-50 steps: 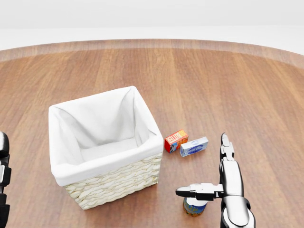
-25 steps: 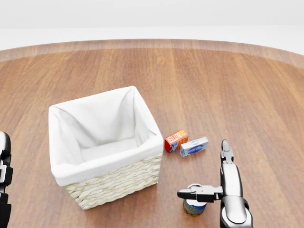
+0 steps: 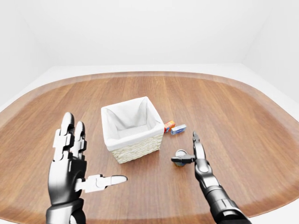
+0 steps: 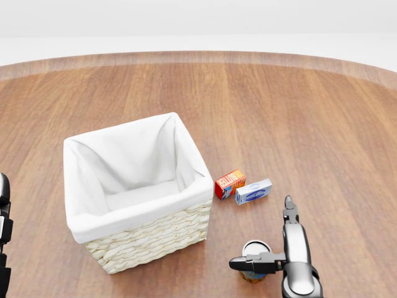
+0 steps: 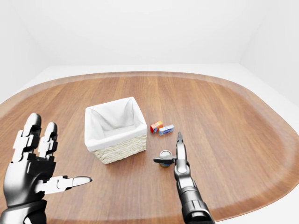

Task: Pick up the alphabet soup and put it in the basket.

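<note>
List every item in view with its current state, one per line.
Alphabet soup can: upright on the table, not gripped.
Basket: upright, empty, white liner.
Orange box: lying flat beside the basket.
Blue box: lying flat next to the orange box.
Right robot hand: open, thumb across the can.
Left robot hand: open, raised, empty.

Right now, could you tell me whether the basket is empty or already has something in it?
Empty: the basket shows only its white lining inside, and the alphabet soup stands on the table beside the right robot hand.
</note>
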Available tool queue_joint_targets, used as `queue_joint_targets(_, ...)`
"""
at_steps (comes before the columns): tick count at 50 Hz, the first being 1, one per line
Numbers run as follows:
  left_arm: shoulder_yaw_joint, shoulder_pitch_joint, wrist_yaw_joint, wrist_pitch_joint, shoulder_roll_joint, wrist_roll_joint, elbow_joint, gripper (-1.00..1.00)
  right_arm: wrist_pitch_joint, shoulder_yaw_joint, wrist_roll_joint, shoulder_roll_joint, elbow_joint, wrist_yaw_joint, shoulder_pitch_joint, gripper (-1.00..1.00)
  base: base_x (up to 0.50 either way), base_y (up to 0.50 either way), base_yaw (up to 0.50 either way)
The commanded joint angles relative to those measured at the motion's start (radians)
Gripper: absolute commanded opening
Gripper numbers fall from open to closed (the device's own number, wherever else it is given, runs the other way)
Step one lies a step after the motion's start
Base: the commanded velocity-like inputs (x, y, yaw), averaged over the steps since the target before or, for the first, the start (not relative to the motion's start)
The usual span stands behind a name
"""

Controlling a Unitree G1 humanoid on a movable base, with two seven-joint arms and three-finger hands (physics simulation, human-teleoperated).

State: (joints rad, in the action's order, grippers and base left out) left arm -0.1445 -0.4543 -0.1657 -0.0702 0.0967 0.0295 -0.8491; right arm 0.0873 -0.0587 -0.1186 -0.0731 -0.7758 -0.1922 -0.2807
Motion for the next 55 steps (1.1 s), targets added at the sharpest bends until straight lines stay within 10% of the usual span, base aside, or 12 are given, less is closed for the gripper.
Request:
queue_joint_targets(1, -0.005, -0.005, -0.008, -0.001, 0.006, 0.003, -0.009, 1.00, 0.000, 0.004, -0.014, -0.001, -0.084, -0.015, -0.023, 1.00, 0.00, 0.00, 0.00)
queue_joint_targets(55, 0.010, -0.047, -0.022, 0.012, 0.017, 0.005, -0.049, 1.00, 0.000, 0.022, -0.090, 0.016, -0.438, -0.096, -0.158, 1.00, 0.00, 0.00, 0.00)
